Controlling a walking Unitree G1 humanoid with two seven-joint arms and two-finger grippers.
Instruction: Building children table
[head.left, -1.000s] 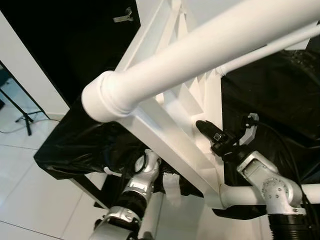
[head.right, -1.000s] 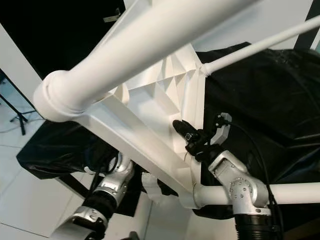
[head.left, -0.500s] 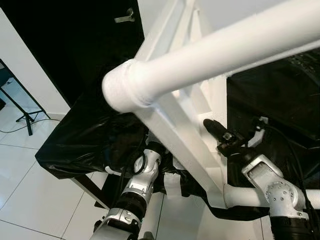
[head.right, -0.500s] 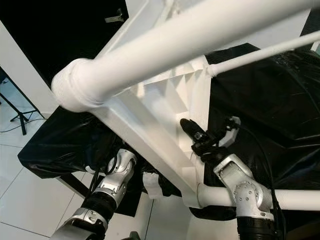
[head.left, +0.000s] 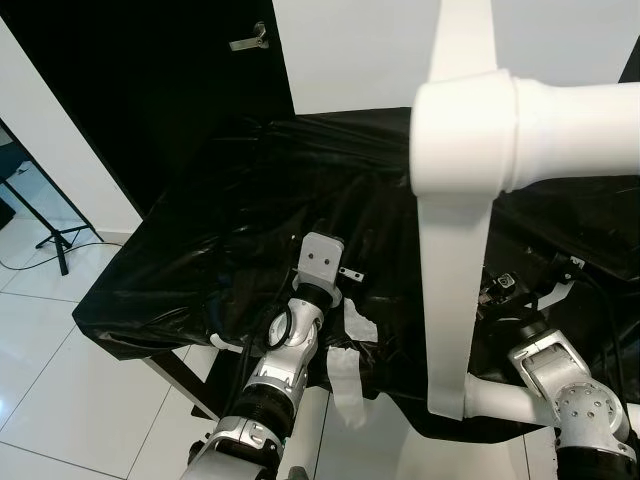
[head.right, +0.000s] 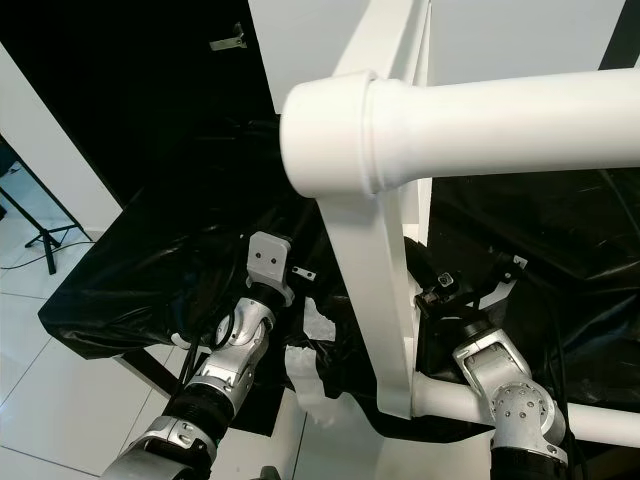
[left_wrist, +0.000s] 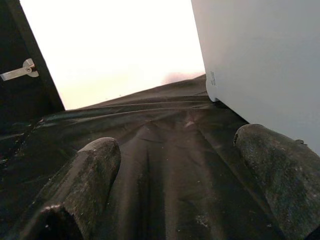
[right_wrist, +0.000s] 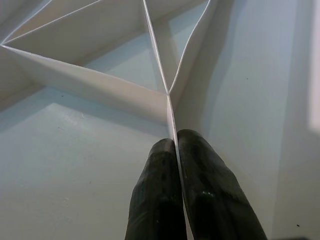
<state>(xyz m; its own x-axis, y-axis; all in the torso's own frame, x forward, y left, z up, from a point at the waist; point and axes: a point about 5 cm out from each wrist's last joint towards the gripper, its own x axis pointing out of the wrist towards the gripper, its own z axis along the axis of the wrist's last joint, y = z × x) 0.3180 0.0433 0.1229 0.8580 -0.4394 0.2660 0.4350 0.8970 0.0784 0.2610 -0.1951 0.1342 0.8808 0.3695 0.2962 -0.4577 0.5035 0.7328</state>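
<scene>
Table (head.right: 370, 300): stood on edge on the black counter (head.left: 200, 240), leg (head.right: 480, 120) at 3 o'clock. Right hand (right_wrist: 176, 165) pinched on a thin underside rib (right_wrist: 155, 55); left hand (left_wrist: 175, 170) open, empty. Looks light, stiff, slick; rib probably flexes, so grip the frame.

Black crinkled sheet (head.left: 220, 230) covers surface. Black door (head.left: 150, 90) with metal handle (head.left: 247, 40) at 11 o'clock. White wall (head.left: 350, 50) at 12. White tiled floor (head.left: 70, 400), tripod legs (head.left: 45, 240) at 9.

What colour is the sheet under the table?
Black and glossy; the sheet shows best in the left eye view.
</scene>
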